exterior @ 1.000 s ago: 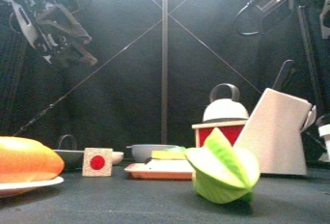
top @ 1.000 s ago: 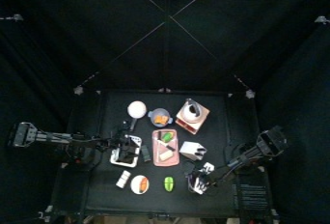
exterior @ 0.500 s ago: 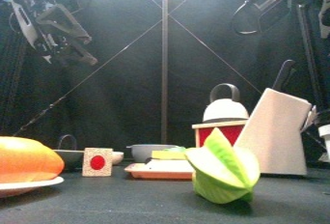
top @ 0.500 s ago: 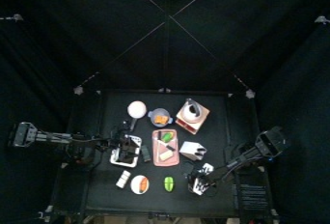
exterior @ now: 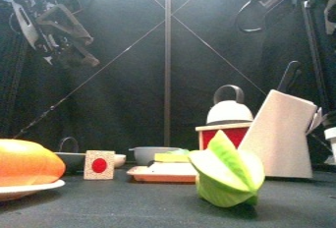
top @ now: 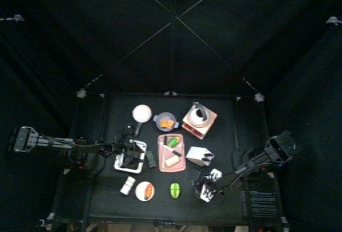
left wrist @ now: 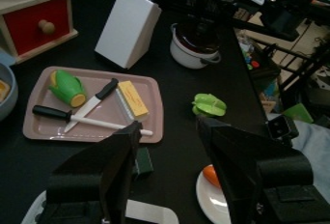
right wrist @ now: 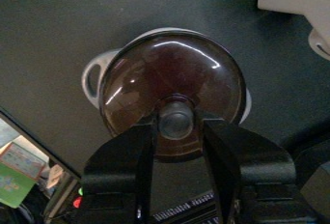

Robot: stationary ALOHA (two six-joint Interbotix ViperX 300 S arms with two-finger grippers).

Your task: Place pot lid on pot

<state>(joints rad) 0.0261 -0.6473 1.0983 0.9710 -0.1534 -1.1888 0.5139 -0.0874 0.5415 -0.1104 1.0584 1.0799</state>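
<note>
The lid [right wrist: 172, 78] sits over the pot [right wrist: 93, 73] toward the right front of the surface [right wrist: 77, 15]. The right claw [right wrist: 178, 129] is part shut, a jaw on either side of the knob [right wrist: 175, 118], gripping it. The risk is in pulling away: a jaw brushing the knob on a slanted lift could drag the lid askew (it may sit slightly off-centre) or tip the pot. The left claw [left wrist: 180, 155] rests wide and empty at the left.

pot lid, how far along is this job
Done, it seems: the lid sits on the pot. In hand: the right claw grips the knob, jaws part shut. Left: let go and back that claw away. The left claw hangs idle.
</note>
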